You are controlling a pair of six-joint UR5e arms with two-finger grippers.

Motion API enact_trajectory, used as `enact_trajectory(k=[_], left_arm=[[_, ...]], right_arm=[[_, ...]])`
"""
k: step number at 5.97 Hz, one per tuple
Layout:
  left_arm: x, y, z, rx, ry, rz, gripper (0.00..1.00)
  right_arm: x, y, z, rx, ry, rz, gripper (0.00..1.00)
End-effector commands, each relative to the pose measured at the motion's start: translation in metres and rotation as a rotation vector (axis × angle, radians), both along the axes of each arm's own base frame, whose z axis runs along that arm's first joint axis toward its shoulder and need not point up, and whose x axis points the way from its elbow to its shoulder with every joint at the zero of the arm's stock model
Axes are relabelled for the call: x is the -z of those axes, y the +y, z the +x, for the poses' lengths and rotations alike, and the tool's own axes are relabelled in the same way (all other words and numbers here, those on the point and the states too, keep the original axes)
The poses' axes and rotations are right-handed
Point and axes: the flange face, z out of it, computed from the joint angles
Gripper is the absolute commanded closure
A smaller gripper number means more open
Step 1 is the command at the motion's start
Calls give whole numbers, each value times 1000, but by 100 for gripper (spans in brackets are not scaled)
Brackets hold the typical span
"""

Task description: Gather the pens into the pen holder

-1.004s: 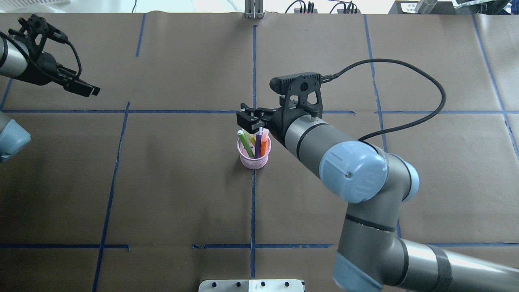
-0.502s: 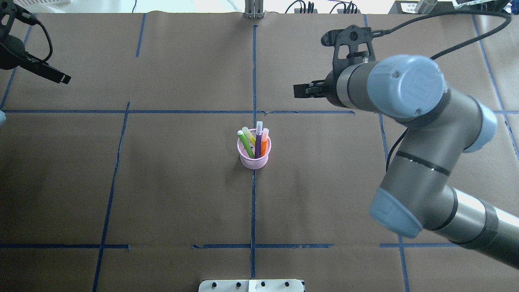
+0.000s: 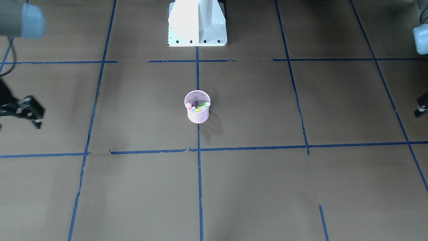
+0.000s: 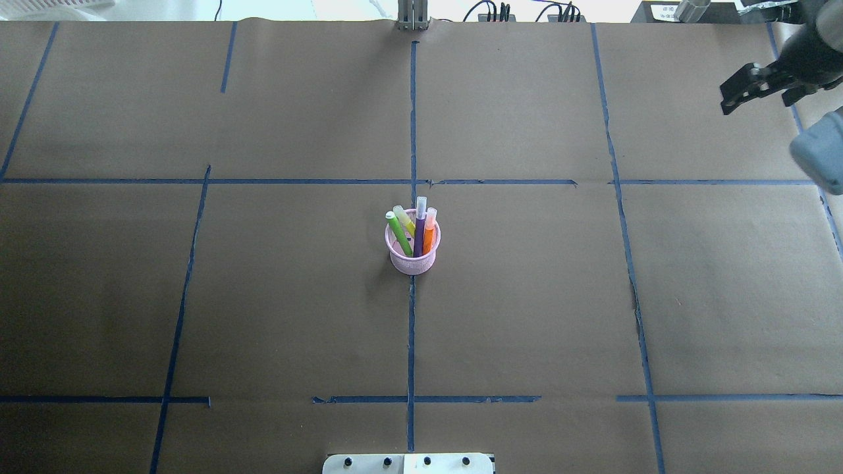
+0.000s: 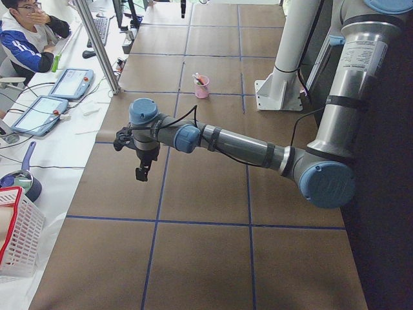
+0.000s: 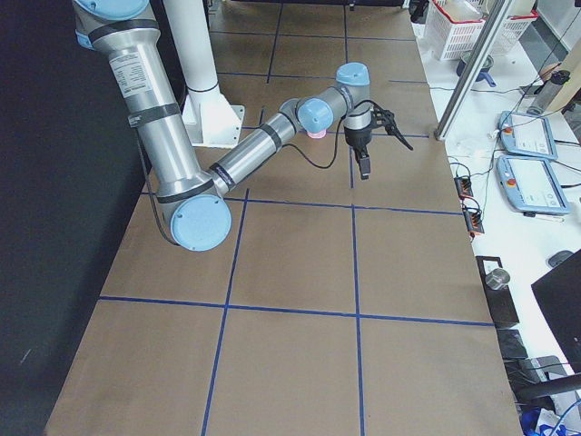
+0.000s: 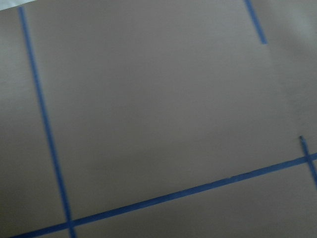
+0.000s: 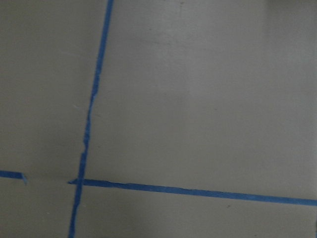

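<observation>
The pink mesh pen holder (image 4: 412, 262) stands upright at the table's centre, on the middle tape line. A green pen (image 4: 398, 234), a yellow pen (image 4: 403, 219), a purple pen (image 4: 420, 227) and an orange pen (image 4: 429, 232) stand in it, cap ends up. The holder also shows in the front-facing view (image 3: 198, 116). My right gripper (image 4: 754, 89) is far back right of the holder, open and empty. My left gripper (image 5: 140, 173) hangs far off to the left, outside the overhead view. Only a sliver of it shows in the front-facing view (image 3: 422, 108), and I cannot tell if it is open.
Brown paper with blue tape lines (image 4: 411, 329) covers the table. The robot's white base (image 3: 197, 23) is at the near edge. Tablets (image 5: 68, 82) and a white basket (image 5: 19, 239) lie on the side bench beyond the table's far edge, near an operator.
My right gripper has drawn back from just above the holder to the far back right. My left arm has swung out of the overhead view. The pens have stayed in the holder.
</observation>
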Motion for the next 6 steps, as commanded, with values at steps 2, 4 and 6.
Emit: enact_trajectory(k=[2,4,6], left_arm=[[-90,50,-67,31,10,-119,0],[-115,73,-60,15,113,-182,0],[-134,88,-60,13,107,-205,0]], right_arm=[[-139,20,131,20,-68,-100,0],[-198,67,180,46,-169,-97,0],[-216,85,197,12,-166,-116,0]])
